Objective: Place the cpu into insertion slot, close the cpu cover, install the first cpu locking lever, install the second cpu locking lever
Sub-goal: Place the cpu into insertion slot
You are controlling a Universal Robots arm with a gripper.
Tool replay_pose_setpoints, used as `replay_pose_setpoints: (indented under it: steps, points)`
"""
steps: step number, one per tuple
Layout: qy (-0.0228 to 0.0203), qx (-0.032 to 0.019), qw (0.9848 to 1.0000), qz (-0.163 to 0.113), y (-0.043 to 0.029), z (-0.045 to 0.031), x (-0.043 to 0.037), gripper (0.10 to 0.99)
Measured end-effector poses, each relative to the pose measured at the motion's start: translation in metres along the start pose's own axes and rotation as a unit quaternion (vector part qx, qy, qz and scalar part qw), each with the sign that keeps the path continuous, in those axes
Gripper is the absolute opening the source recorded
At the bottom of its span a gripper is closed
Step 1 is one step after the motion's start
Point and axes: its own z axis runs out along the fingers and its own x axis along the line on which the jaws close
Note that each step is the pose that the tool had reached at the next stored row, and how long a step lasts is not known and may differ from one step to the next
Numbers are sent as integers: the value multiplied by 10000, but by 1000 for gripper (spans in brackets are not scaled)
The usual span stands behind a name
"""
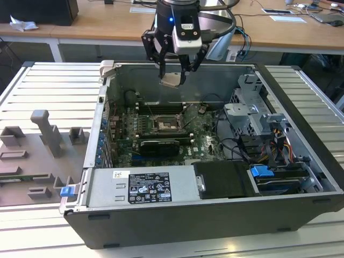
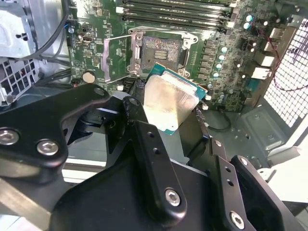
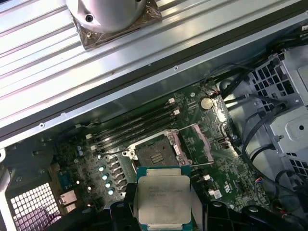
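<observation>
Gripper point(image 1: 172, 75) clamping cpu point(image 1: 170, 81) above open case, clear air straight down to insertion slot point(image 1: 163, 124). Slot uncovered; cpu cover point(image 2: 134, 57) flipped open, lying just beside slot. Memory slots point(image 1: 161, 109) close on far side, black graphics card point(image 1: 158, 146) close on near side. Drive cage point(image 1: 251, 110) and loose cables point(image 1: 234, 144) crowd exterior view's right. Case wall point(image 1: 102, 123) bounds exterior view's left. Power supply point(image 1: 141, 185) blocks front edge.

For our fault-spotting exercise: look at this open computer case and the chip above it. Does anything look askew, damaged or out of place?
Nothing stands out. The gripper holds the cpu above the motherboard; the insertion slot is empty, and the cpu cover is swung open beside it, with no damage visible.
</observation>
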Motion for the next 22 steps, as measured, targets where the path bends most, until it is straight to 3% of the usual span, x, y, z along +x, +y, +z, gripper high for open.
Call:
replay_pose_setpoints:
  steps: [12, 22]
  points:
    - [-40, -6, 9990, 438, -1, 11, 0, 529]
    - [-75, -13, 9966, 822, -2, 24, -1, 529]
